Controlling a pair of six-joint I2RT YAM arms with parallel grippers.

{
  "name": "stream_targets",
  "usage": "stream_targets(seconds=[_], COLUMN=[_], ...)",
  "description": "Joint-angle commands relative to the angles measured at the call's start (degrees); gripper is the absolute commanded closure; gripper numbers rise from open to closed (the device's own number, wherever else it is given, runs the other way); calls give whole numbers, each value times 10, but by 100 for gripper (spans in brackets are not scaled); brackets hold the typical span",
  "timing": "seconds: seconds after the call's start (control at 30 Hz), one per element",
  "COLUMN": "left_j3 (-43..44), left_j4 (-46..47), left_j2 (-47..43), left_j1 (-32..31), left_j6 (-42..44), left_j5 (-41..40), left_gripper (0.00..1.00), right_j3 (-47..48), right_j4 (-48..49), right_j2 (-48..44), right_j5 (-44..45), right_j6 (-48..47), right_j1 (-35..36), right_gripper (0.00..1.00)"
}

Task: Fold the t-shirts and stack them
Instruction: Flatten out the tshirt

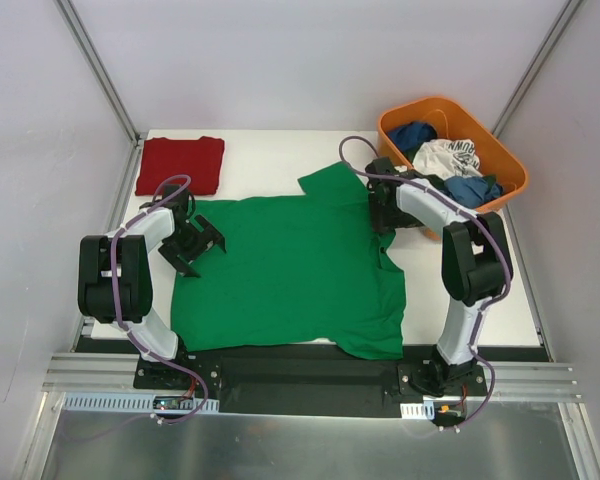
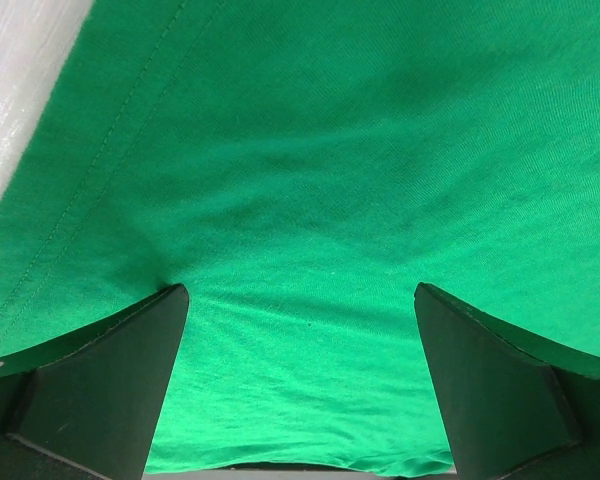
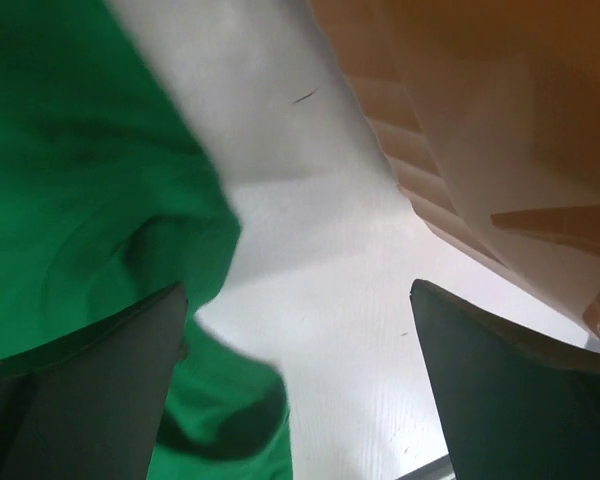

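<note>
green t-shirt (image 1: 290,270) flat on white table (image 1: 270,150) | left hand (image 2: 300,290) apart | right hand (image 3: 298,285) apart | pale walls (image 1: 280,60)

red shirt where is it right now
In the top view the folded red shirt lies at the far left corner of the table, beyond the left gripper and the spread green shirt.
</note>
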Motion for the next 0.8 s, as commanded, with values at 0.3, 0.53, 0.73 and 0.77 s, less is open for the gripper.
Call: stream_targets(seconds=[0.3,0.53,0.73,0.77], left_j3=[-13,-18,-19,-19], left_j4=[3,3,3,3], left_j2=[0,-4,-4,-3], left_j1=[10,10,10,11], left_j6=[32,33,33,33], left_j5=[-29,-29,-32,-31], left_gripper=[1,1,1,1], right_j3=[-58,-47,-57,-54], right_j4=[113,81,80,79], right_j2=[-90,-67,-89,-86], right_j5=[-392,-294,-301,-301], right_j6=[13,7,-20,-27], right_j1=[65,54,-13,-34], right_gripper=[1,1,1,1])
